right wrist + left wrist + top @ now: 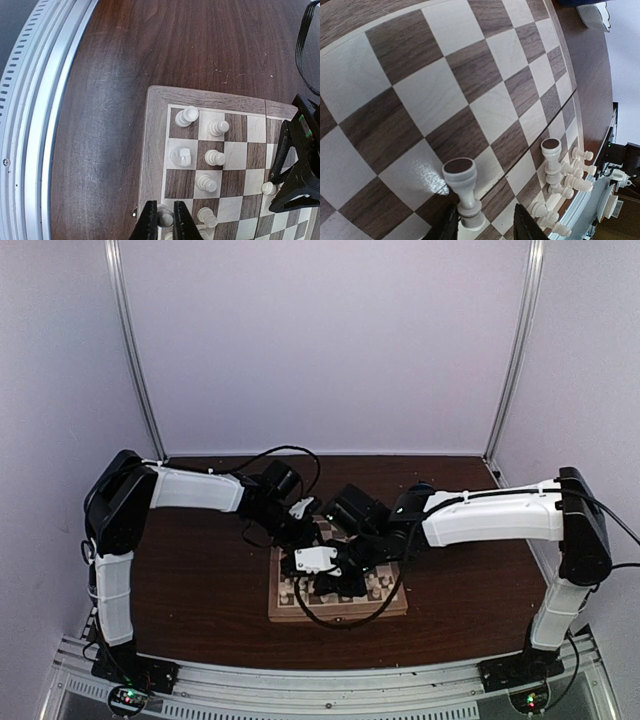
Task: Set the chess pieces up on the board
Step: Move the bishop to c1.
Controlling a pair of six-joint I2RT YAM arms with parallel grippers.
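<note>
1. Reaching in from either side, the left arm [195, 490] and right arm [490, 515] were pictured meeting above the board [390, 602]. The board was laid on the dark table [200, 580], towards its near edge and between the two bases.
2. The left gripper [486, 221] was held low over the checked squares. Its fingers [449, 227] were parted around the foot of a tall piece [462, 190], which was seen upright. A clear gap was left between that piece and one finger, so it was flanked rather than clamped.
3. The right gripper [165, 205] was drawn nearly closed, and a small piece [165, 218] was pinched between its fingers [149, 220] at the board's edge on the side of the metal rail [30, 125].
4. Six more pieces [215, 158] were seen ranked in two files by the board's corner, each on its own square. One further piece was set apart beside black hardware.
5. From the left wrist, a cluster of pieces was shown crowded along one edge of the board.
</note>
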